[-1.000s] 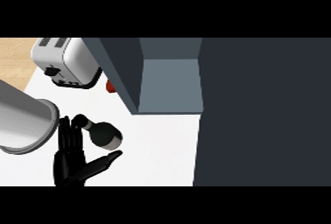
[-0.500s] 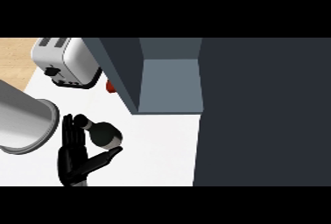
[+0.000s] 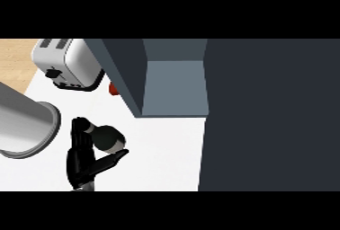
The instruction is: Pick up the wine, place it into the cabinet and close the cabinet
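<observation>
At the far left I see a grey, round object, with the toaster (image 3: 69, 63) behind it on the counter (image 3: 159, 148). Next comes my left hand (image 3: 83, 157), fingers and thumb wrapping the wine bottle (image 3: 107, 138), seen from its top, still standing on the counter. To do this well, I'd finish closing round the bottle before lifting, then carry it upright rightward into the open cabinet (image 3: 174, 87). The cabinet door (image 3: 272, 112) fills the right. My right hand is out of view.
</observation>
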